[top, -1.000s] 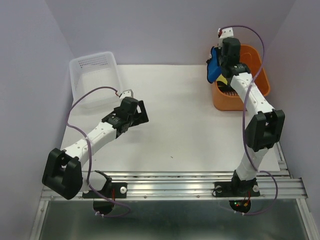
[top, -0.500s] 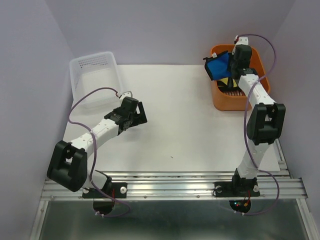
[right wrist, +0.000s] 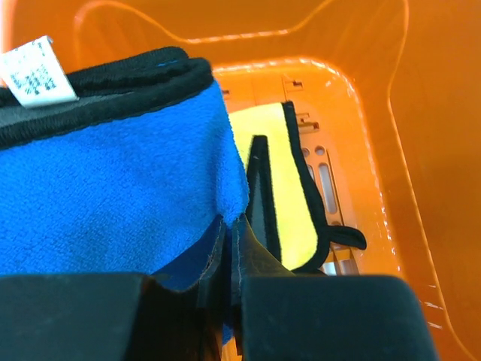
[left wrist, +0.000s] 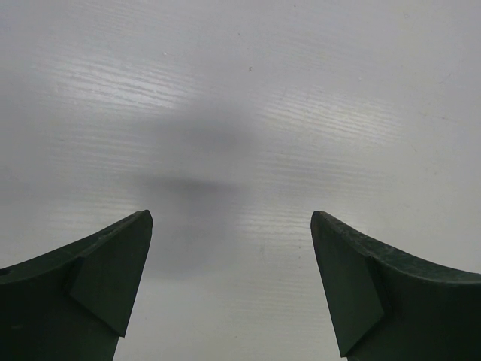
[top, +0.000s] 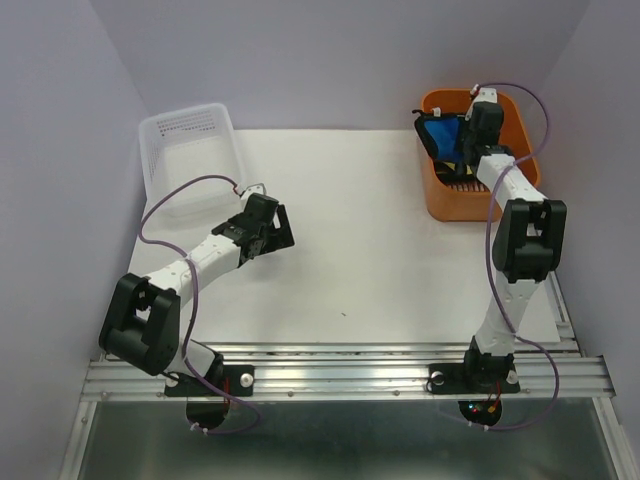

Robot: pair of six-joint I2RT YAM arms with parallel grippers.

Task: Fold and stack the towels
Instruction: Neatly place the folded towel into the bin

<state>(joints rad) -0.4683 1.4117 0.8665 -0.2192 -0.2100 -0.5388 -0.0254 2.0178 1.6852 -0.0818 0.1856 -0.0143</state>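
Right claw is pressed together on the blue towel, pinching a bunched fold near its dark edging. The cloth hangs from the fingers inside the orange bin, with its white label up at the top. Just beneath and beside it, the yellow towel lies on the bin's slotted floor. No purple towel shows in any view. Well apart, the left claw is spread wide and holds nothing, low over the bare white table, with the white mesh basket beyond it.

The pinch looks narrow, so the soft cloth could slide out on the way down into the bin. Its trailing part could also snag the bin's rim and pull free, or drag the light bin along.
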